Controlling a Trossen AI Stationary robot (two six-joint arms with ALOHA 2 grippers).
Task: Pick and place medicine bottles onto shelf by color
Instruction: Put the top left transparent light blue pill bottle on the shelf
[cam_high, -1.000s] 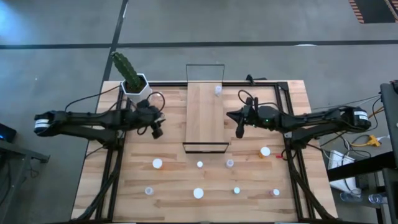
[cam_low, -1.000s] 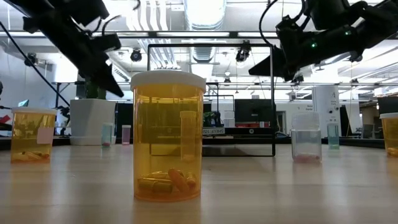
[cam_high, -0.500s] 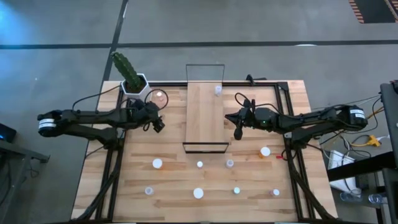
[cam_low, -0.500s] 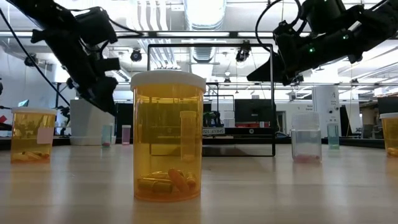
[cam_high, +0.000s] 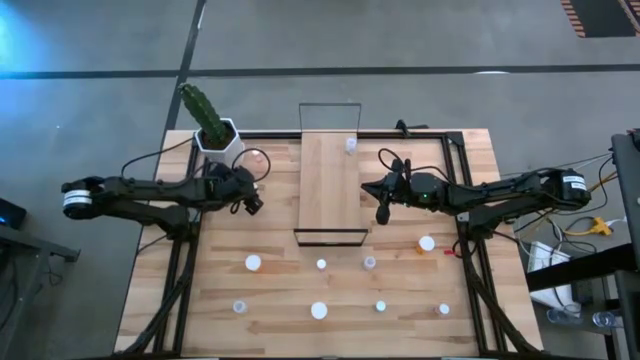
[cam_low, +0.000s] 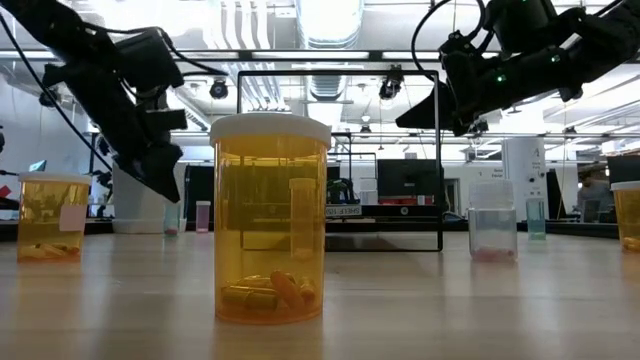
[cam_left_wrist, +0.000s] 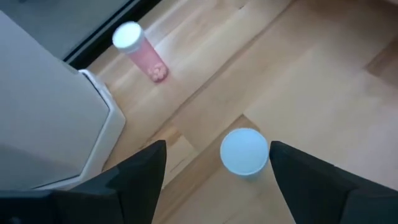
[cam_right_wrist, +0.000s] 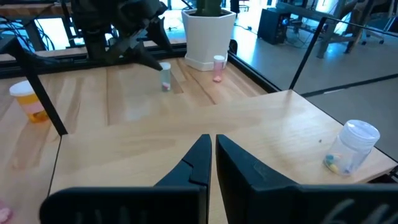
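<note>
Left gripper (cam_high: 250, 196) low over the table's far-left part, just beside the white planter (cam_high: 218, 141), fingers spread wide apart and holding nothing. Directly below the gap between those fingers, seen from the left wrist camera, a small bluish bottle (cam_left_wrist: 244, 151) standing upright with its pale cap facing up, not touched by either finger (cam_left_wrist: 140, 180). A little beyond it, close against the planter's wall (cam_left_wrist: 50, 118), a pink bottle (cam_left_wrist: 140, 51) with a white cap, upright and well clear of the fingers. In the low view, the same gripper (cam_low: 160, 180) hanging just above those two small bottles beside the planter.

Right gripper (cam_high: 384, 212) hovering just off the right long edge of the shelf (cam_high: 330, 190), fingers pressed together with nothing between them; from the right wrist camera, the closed fingers (cam_right_wrist: 202, 165) pointing across bare wood. One clear bottle with a white cap (cam_high: 350, 145) standing on the shelf's far end, beyond and to the left of this gripper; in the right wrist view (cam_right_wrist: 351, 146) off to the side of the fingers and not touching them.

Nearer the table's front edge, well apart from both grippers, a scatter of upright capped bottles: an orange one (cam_high: 427, 243) closest to the right gripper, a large orange one (cam_low: 270, 220) filling the middle of the low view, another orange one (cam_low: 47, 217) far to its left there, and a clear one (cam_low: 492, 222) to its right.
</note>
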